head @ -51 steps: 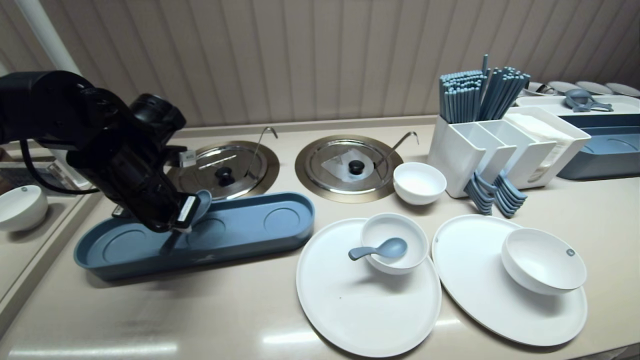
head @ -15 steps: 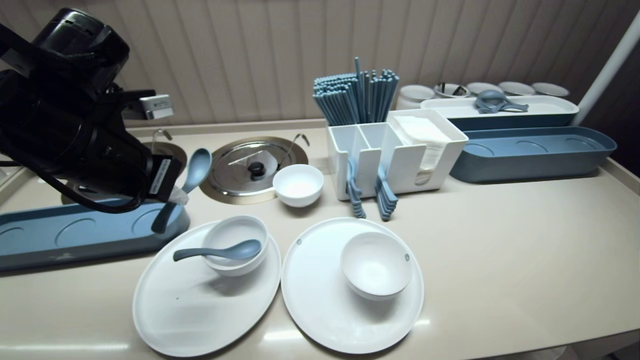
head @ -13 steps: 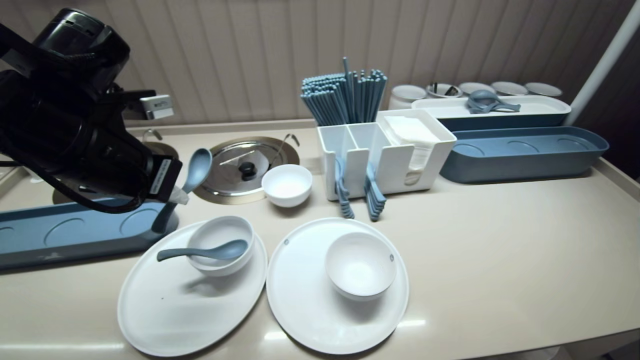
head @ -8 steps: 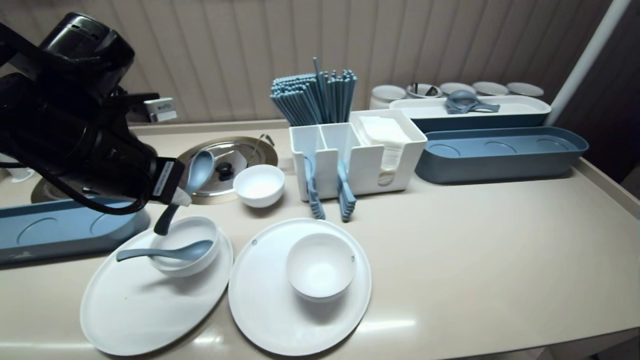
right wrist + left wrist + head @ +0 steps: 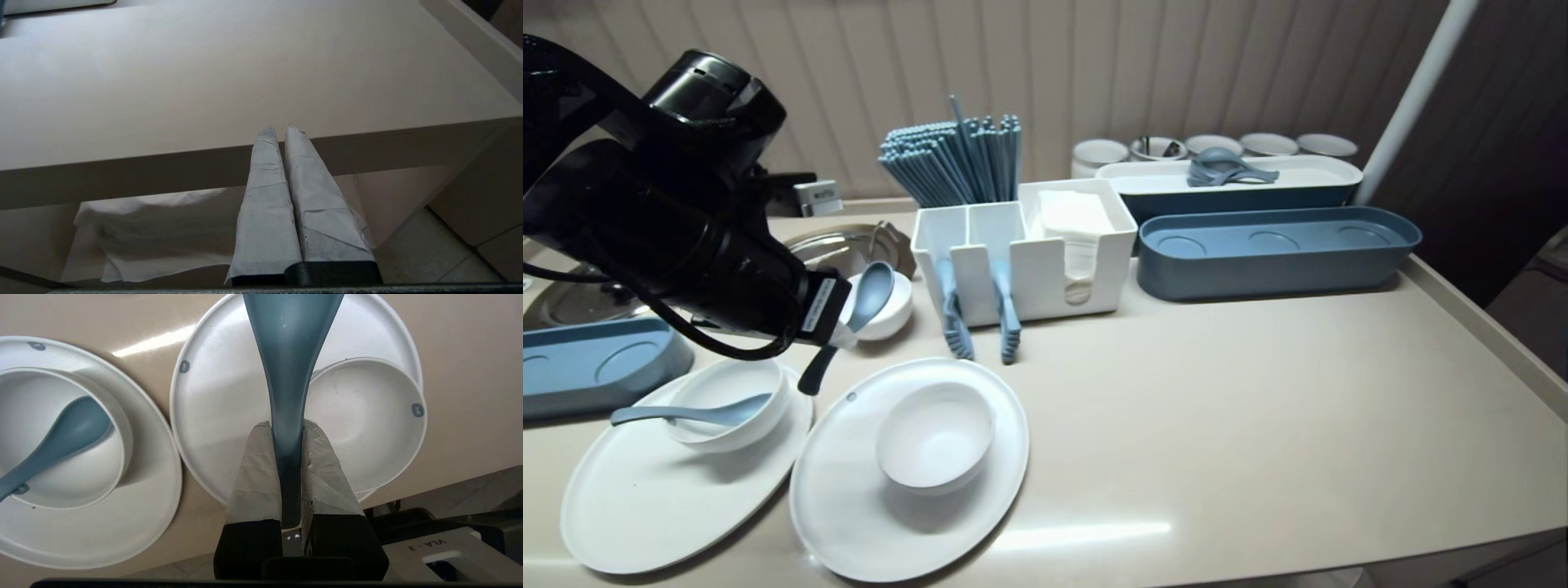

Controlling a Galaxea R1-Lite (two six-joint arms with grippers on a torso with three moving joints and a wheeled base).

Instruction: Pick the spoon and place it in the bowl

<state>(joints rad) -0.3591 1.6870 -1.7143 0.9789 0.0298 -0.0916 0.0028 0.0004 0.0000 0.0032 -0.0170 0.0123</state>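
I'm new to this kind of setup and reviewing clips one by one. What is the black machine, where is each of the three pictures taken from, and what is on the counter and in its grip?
It is a wheeled robot with two arms. The wide picture comes from a camera on its head, looking down at a beige counter. The other two come from cameras on its wrists, looking out past the fingers. The black bulk at the left of the wide picture is its left arm. The left gripper is shut on the handle of a blue spoon, held in the air. Below it lie a plate with an empty bowl and a second plate, whose bowl holds another spoon. Behind them stand a white caddy, chopsticks and a blue tray. The right gripper is shut and empty, low by the counter's front edge.
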